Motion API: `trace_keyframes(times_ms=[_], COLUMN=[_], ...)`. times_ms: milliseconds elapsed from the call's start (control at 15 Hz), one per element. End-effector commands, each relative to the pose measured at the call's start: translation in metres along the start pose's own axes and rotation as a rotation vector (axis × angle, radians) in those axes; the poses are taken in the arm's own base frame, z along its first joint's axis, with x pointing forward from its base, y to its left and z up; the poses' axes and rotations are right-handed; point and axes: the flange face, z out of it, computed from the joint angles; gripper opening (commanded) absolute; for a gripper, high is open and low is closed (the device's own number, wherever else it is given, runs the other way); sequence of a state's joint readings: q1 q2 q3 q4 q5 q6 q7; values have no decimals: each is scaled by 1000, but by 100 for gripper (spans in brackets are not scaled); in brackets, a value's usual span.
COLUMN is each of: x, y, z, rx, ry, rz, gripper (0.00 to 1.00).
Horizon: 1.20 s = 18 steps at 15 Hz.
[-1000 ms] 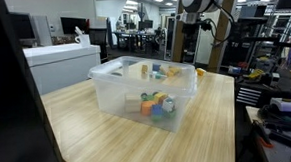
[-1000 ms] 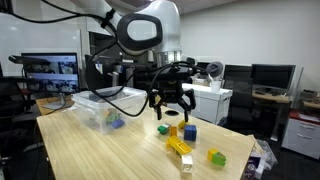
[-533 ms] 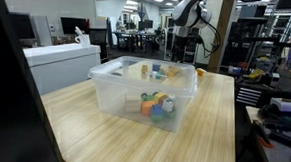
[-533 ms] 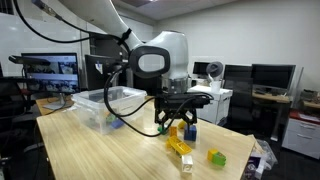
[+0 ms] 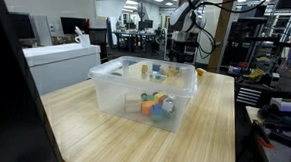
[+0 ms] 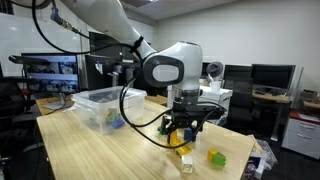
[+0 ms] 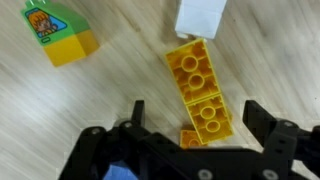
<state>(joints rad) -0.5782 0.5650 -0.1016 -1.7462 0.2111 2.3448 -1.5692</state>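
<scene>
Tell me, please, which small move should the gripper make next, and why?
Probably lower straight down: the open gripper hangs above the yellow brick, which lies roughly between its fingers on the table, apparently not yet touched.

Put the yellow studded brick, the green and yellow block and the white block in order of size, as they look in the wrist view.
1. yellow studded brick: largest, the longest piece.
2. green and yellow block: clearly smaller.
3. white block: looks smallest, but the top edge of the view cuts it off, so its place is unsure.
</scene>
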Motion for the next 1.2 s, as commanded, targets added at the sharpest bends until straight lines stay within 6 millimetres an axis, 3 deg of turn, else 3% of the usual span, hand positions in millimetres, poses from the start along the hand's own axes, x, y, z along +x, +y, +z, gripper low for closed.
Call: trace_keyframes(times_ms=[0, 133, 400, 667, 800, 867, 1000, 1133], x=[-4, -6, -6, 10, 38, 44, 64, 101], y=[3, 1, -2, -8, -25, -28, -34, -49], z=[8, 11, 11, -3, -38, -47, -82, -119], rx=[29, 19, 8, -121, -207, -220, -268, -300], ry=[-4, -14, -32, -64, -116, -129, -167, -186], rz=[-47, -57, -38, 142, 317, 358, 468, 547], gripper=[78, 68, 36, 11, 11, 11, 11, 11])
